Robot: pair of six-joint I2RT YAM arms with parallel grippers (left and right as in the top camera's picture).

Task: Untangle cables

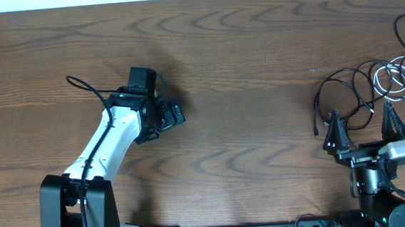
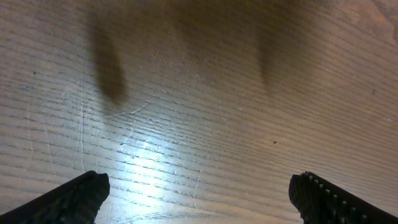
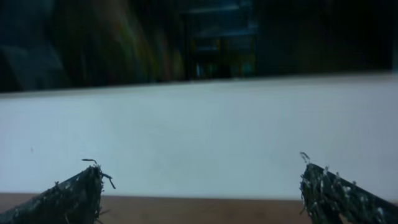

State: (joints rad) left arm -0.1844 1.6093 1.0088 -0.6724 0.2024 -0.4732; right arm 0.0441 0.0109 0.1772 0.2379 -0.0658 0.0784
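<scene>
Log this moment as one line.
left gripper: open, empty | right gripper: open, empty | cables: tangled on table by right gripper

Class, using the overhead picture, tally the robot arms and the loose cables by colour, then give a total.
Robot arms: 2, the left arm and the right arm
White cables: 1
Black cables: at least 2; the tangle hides the exact count
Total: at least 5
</scene>
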